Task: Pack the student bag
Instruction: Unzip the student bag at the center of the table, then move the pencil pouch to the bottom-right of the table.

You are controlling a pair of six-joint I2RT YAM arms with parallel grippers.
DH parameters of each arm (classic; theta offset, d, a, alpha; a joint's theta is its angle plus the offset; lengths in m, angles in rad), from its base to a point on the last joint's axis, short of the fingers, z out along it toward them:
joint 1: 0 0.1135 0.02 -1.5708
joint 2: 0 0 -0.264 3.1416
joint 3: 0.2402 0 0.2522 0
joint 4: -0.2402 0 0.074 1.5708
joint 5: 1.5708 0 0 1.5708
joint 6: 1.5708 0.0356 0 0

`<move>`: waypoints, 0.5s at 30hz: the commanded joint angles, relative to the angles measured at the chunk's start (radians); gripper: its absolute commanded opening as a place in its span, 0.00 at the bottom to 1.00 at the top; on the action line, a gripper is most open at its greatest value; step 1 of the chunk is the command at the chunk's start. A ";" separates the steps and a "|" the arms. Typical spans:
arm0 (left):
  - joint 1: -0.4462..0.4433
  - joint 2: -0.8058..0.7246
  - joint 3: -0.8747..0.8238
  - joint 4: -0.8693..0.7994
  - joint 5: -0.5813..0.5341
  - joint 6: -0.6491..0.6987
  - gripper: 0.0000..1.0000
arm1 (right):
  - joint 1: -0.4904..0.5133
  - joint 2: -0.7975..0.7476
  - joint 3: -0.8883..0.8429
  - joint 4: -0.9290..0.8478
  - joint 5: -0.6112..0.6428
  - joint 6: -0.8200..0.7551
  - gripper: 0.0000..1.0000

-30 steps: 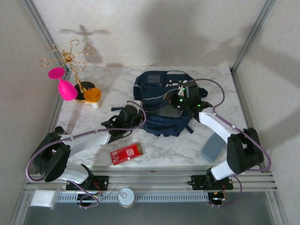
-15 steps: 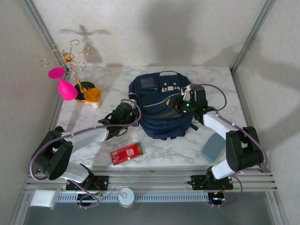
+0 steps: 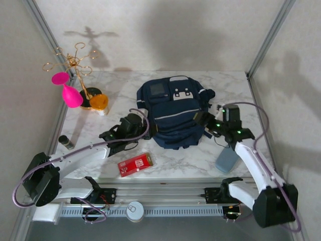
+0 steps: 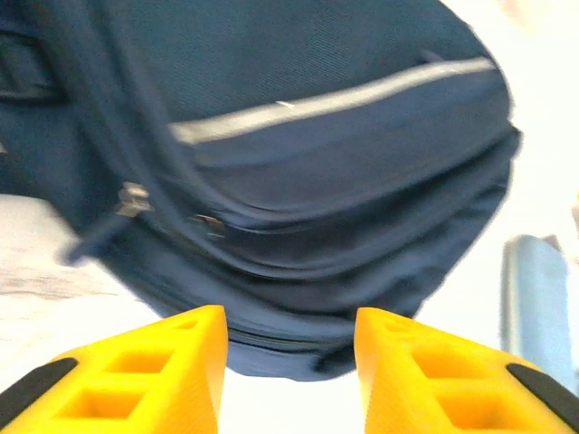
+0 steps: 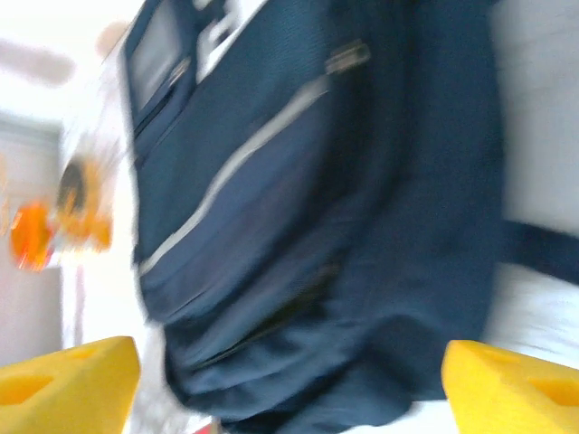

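Student bag (image 3: pixel 173 118) lies flat mid-bench, front side up, top end toward the far wall, dark straps poking out at its right side. The bench (image 3: pixel 125 85) is marble-look.

Left arm (image 3: pixel 85 150) reaches in from the near left. Left fingers (image 4: pixel 145 357) are parted with nothing between them, just short of the bag's lower left edge; contact can't be told.

Right arm (image 3: pixel 253 160) comes in from the right. Right fingers (image 5: pixel 63 380) are spread wide, gripping nothing, pointing at the bag's right side and just off it.

A red packet (image 3: pixel 135 164) lies near the front edge, clear of the bag. A grey-blue case (image 3: pixel 226 158) is at the near right, under the right arm. A gold stand (image 3: pixel 75 65) with a pink piece (image 3: pixel 71 95) sits far left, well apart, with an orange piece (image 3: pixel 99 102) beside it. Both wrist views are blurred.
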State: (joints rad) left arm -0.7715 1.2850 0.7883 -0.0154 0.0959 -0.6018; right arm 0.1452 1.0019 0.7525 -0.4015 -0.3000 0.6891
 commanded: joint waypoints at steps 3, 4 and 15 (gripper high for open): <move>-0.156 0.176 0.135 0.124 0.047 -0.126 0.41 | -0.238 -0.074 -0.001 -0.224 0.194 0.015 0.99; -0.189 0.218 0.171 0.126 0.029 -0.130 0.42 | -0.286 -0.080 -0.004 -0.239 0.229 0.021 0.99; -0.292 0.505 0.343 0.203 0.035 -0.160 0.42 | -0.530 -0.116 -0.243 -0.155 0.281 0.116 0.99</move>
State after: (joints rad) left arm -1.0584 1.7672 1.1038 0.1509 0.1287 -0.7410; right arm -0.3798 0.8909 0.5400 -0.5537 -0.0624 0.7670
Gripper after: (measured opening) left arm 0.423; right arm 0.985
